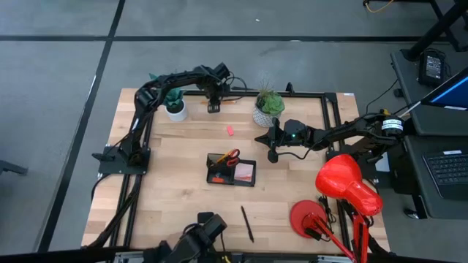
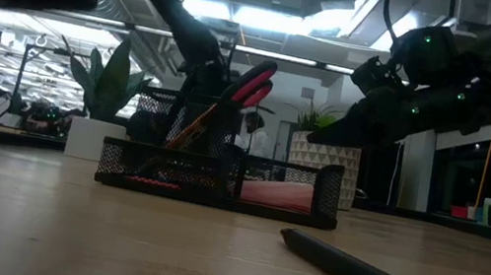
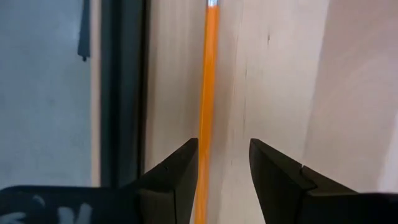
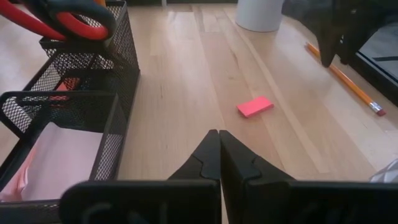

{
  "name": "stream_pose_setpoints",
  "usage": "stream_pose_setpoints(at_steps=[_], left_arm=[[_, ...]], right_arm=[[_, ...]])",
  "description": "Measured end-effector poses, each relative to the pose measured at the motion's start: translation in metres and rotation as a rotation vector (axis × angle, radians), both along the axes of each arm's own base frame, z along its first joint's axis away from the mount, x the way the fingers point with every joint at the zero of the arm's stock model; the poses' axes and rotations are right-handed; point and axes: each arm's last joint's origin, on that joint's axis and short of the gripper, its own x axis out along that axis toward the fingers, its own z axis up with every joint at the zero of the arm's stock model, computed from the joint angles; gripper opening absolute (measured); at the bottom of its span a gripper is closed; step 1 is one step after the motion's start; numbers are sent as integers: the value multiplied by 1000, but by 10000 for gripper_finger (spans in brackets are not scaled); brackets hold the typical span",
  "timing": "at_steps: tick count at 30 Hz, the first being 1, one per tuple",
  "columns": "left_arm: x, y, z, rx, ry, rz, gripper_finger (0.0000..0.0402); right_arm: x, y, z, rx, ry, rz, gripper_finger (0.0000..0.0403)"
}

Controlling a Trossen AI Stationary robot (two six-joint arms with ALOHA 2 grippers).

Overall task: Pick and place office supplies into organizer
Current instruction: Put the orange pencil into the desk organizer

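Note:
My left gripper point(image 3: 224, 163) is open at the table's far edge, pointing down. An orange pencil point(image 3: 210, 93) lies flat on the wood between its fingers, close to one finger; the high view shows that pencil point(image 1: 228, 101) too. My right gripper point(image 4: 219, 155) is shut and hovers right of the black mesh organizer point(image 1: 231, 169). Red-handled scissors point(image 4: 68, 18) stand in the organizer's tall compartment, and a pink sticky-note block point(image 4: 56, 168) lies in its low one. A pink eraser point(image 4: 255, 106) lies on the table ahead of the right gripper. My left gripper straddles the orange pencil's shaft point(image 3: 205, 155) from above, fingers across it. The pencil lies flat on the table. One finger point(image 3: 180, 174) is right beside it, and I cannot tell whether it touches.
A black pen point(image 1: 247, 223) lies near the near edge. Two potted plants point(image 1: 175, 106) point(image 1: 268, 106) stand at the far side, either side of the left gripper. A red desk lamp point(image 1: 347, 183) sits at the right. Bare wood lies between the organizer and the pink eraser point(image 1: 229, 131).

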Motion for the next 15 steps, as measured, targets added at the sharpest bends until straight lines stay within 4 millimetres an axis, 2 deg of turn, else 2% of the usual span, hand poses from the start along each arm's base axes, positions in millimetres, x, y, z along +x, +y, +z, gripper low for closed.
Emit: stream_pose_setpoints(at_steps=[6,15], left_arm=[[0,3,-14,-10,34,-12,137],[-2,8,-16,-45,-27,-51,134]], right_arm=[[0,0,0,0,0,0,0],[0,0,0,-4,1,1,0]])
